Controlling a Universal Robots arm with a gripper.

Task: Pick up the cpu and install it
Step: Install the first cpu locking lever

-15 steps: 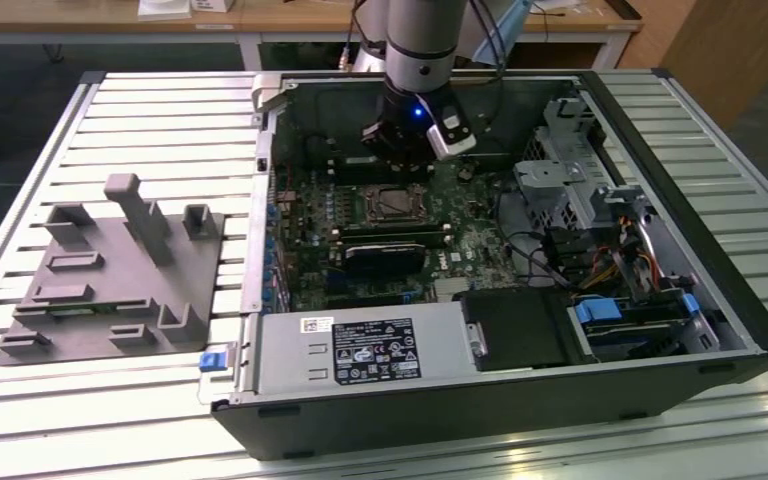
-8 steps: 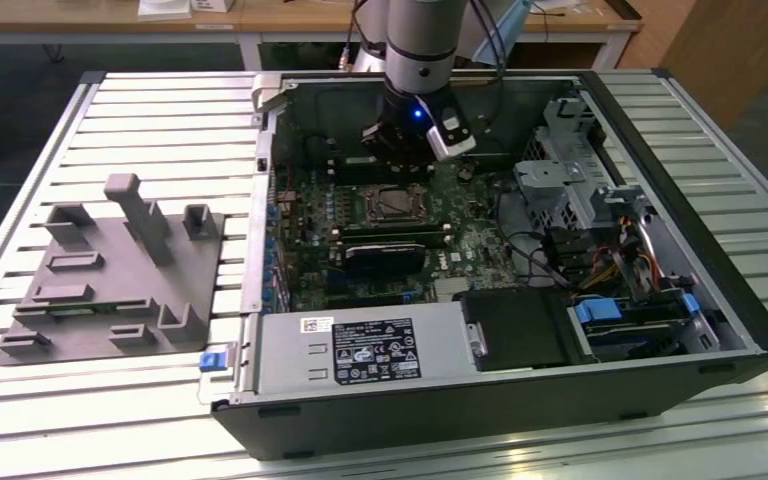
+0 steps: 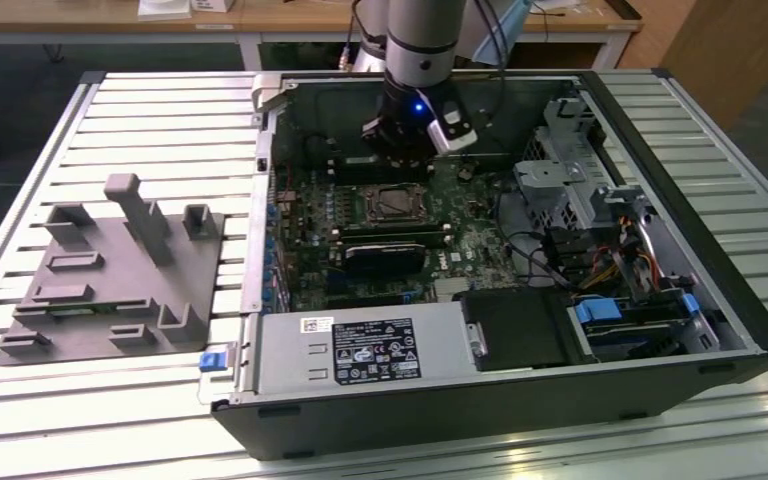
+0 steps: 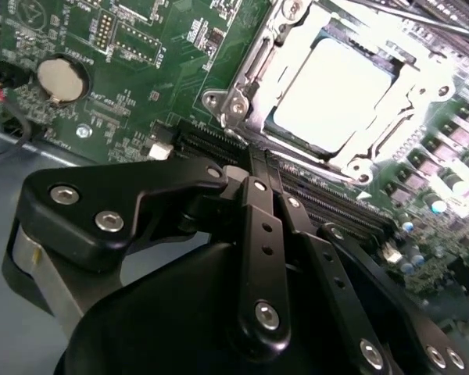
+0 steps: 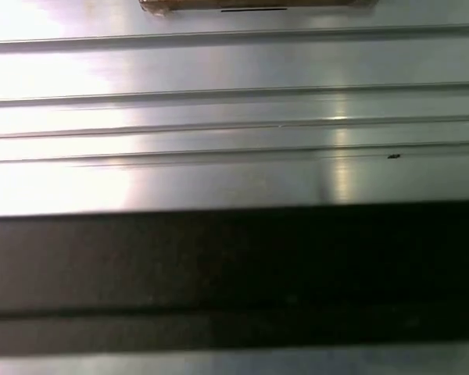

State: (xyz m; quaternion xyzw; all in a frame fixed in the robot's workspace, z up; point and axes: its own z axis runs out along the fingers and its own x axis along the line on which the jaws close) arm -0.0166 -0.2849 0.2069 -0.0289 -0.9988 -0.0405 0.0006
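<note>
While cpu [image 4: 334, 92] sits in motherboard socket [image 4: 301, 47], I judge it light, stiff, fragile underneath; take by opposite edges. Gripper [image 3: 404, 150] above board; fingers shut on nothing.

Open computer case [image 3: 704, 330] on slatted metal table [image 3: 157, 110]; green motherboard [image 3: 307, 215] inside, power supply [image 3: 357, 350] near front. Grey fixture blocks [image 3: 111, 270] beside case, toward exterior view's left. Coin battery [image 4: 62, 80] on board.
</note>
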